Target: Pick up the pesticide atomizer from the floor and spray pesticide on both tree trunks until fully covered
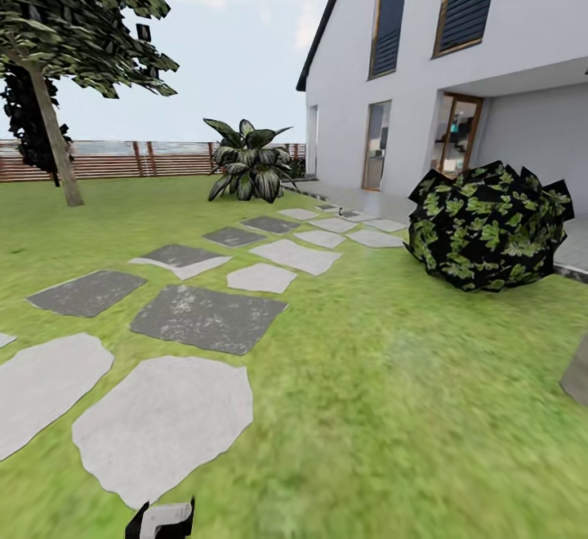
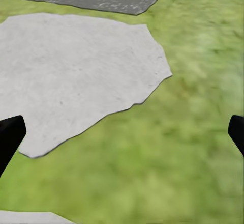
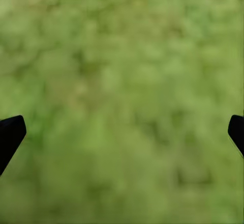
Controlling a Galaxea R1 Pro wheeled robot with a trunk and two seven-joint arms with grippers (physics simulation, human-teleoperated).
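Head view: a grass floor [image 1: 392,408] crossed by stepping stones [image 1: 163,425] is shown, bounded by a white house [image 1: 490,73] and a wooden fence [image 1: 114,159], with one tree [image 1: 57,41] at far left. Left gripper [image 2: 122,137] and right gripper [image 3: 122,137] fingers are spread wide, empty.

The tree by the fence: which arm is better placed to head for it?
Left, marginally: the tree stands far off on that side. Both grippers, left and right, hang open and empty over grass.
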